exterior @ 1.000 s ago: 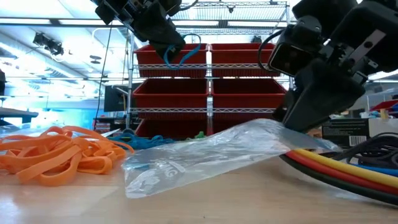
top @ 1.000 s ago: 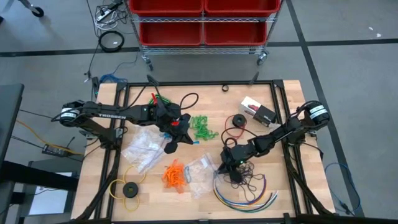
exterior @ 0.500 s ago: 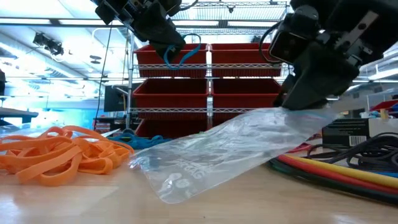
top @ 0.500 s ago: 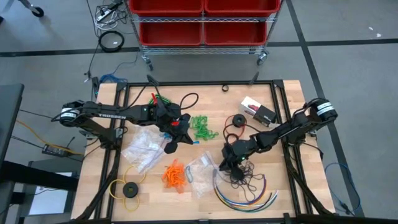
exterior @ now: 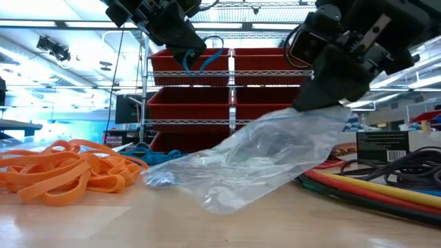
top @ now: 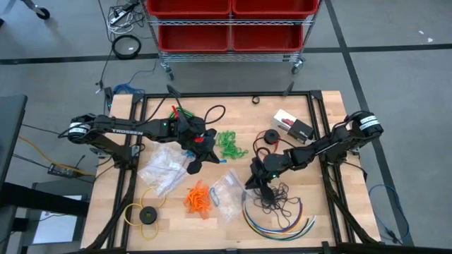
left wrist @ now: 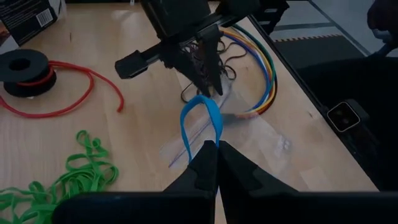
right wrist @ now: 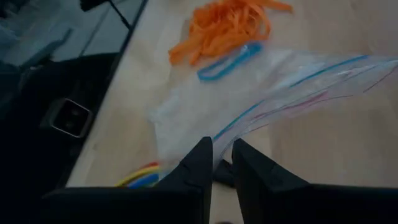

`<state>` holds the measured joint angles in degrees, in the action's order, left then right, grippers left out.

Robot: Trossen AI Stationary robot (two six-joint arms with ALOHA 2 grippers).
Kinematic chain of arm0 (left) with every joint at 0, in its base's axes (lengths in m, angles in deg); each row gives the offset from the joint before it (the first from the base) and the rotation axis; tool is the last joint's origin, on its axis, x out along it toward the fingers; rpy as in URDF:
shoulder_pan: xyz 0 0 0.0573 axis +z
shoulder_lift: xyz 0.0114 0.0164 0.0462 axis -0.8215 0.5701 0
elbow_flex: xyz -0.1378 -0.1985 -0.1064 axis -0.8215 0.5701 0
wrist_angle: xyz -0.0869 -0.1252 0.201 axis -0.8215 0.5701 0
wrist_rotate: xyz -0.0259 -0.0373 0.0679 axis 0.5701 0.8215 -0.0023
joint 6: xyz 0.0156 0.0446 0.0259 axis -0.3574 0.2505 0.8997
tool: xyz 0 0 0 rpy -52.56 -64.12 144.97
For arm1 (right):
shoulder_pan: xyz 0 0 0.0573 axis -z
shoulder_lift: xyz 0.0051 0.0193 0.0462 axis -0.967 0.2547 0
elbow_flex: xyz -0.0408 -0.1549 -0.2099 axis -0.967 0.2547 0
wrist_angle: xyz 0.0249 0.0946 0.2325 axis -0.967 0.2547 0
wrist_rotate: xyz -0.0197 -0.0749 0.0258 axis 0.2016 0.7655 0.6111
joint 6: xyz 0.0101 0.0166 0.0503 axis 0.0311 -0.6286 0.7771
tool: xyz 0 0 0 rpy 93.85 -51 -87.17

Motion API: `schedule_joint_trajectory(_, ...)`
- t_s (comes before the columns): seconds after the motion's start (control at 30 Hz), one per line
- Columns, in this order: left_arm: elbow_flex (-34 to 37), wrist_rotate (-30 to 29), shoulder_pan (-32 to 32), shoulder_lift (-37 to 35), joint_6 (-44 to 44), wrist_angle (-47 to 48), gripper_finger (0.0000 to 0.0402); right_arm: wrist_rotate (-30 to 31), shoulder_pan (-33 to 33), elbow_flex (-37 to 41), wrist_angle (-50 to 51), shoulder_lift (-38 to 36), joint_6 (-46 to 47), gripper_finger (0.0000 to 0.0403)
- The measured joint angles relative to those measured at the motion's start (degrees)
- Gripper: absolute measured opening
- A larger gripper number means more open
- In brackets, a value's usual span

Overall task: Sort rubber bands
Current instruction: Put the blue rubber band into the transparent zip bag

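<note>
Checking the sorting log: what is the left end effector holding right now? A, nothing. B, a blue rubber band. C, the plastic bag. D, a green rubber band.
B: in the left wrist view the left end effector is shut on a blue rubber band, its loop sticking out past the fingertips.

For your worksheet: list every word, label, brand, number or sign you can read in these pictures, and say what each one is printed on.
"TROSSEN": white letters along the left arm, high view.
Black-and-white box: print on its label, too small to read in the high view.
The same box in the low view: a barcode and white lines of print, too blurred to read.
Clear plastic bag: no readable print.
</note>
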<state>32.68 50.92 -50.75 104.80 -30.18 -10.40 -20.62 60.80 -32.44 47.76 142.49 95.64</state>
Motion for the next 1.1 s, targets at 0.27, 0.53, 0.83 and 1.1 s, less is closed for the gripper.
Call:
schedule_joint_trajectory(0.27,0.0,0.0,0.0,0.0,0.0,0.0,0.0014,-1.9,-0.4,-0.9,-0.5,0.0,-0.6,0.0052)
schedule_joint_trajectory(0.53,0.0,0.0,0.0,0.0,0.0,0.0,0.0014,-1.0,-0.4,-1.5,0.0,0.0,-1.4,0.0052)
schedule_joint_trajectory(0.83,0.0,0.0,0.0,0.0,-0.1,-1.1,0.0014,-0.2,-0.6,-3.0,-0.1,8.6,0.8,0.0052)
schedule_joint_trajectory(1.1,0.0,0.0,0.0,0.0,-0.2,-0.4,0.0014,-0.3,-0.6,-8.4,-0.7,13.4,-0.9,0.0077)
